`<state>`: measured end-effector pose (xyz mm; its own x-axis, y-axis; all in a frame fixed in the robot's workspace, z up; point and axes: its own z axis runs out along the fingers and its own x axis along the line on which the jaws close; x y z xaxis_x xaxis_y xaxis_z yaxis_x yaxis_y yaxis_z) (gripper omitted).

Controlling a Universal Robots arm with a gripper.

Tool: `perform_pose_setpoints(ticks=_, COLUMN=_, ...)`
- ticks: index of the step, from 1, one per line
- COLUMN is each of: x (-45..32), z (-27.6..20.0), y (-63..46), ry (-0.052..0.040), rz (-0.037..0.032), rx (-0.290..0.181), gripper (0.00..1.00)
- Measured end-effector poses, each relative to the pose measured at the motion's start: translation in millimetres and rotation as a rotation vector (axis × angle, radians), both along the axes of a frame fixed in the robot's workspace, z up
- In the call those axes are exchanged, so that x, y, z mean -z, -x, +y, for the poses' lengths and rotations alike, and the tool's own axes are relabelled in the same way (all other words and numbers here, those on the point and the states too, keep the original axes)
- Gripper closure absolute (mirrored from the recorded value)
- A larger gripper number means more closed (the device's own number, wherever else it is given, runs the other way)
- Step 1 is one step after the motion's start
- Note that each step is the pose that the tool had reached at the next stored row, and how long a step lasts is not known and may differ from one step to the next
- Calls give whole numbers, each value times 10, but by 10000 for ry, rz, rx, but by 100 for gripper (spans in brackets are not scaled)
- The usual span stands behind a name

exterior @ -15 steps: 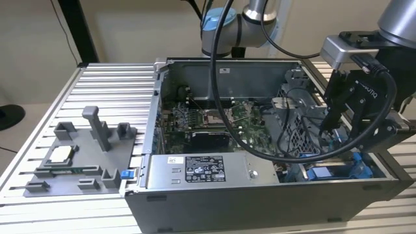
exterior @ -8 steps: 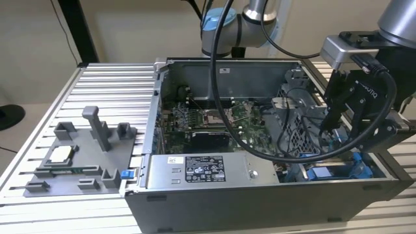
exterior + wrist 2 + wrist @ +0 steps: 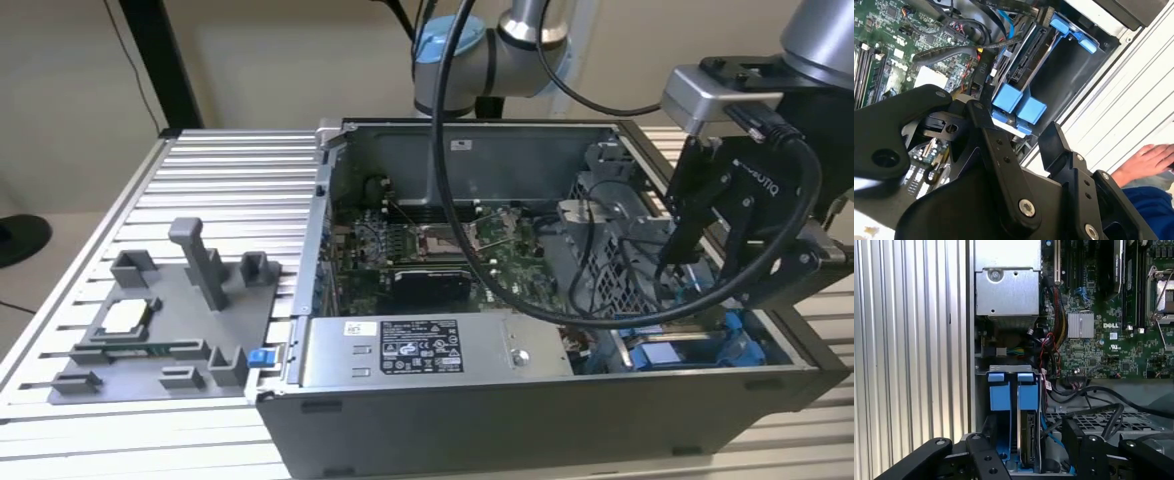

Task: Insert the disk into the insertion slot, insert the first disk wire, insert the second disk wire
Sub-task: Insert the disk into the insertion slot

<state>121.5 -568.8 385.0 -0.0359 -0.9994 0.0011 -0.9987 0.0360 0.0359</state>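
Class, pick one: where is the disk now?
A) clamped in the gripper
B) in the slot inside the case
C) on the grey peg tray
B: the disk sits in the slot; the gripper is open and empty.

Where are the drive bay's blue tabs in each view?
Exterior view: blue tabs in the front corner of the computer case, toward the exterior view's right.
First wrist view: blue tabs between the ribbed table and the black cables.
Second wrist view: blue tabs between the motherboard and the ribbed table.
Shared landmark: green motherboard.
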Motion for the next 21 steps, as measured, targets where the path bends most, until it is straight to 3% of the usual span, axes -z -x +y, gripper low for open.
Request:
perform_pose_setpoints(ticks=7, x=-192, z=0, y=0, ry=0, rz=13, rx=0, gripper=0)
perform_pose_setpoints(ticks=10, x=-200, z=25, y=-1, ry=-2, rz=-6, rx=-2, gripper=0)
perform_pose_setpoints(ticks=16, x=-168, z=86, y=0, ry=-33, rz=-280, rx=0, gripper=0)
perform_pose_setpoints(ticks=21, x=-100, z=119, y=-1, ry=-35, rz=-406, rx=-72, gripper=0)
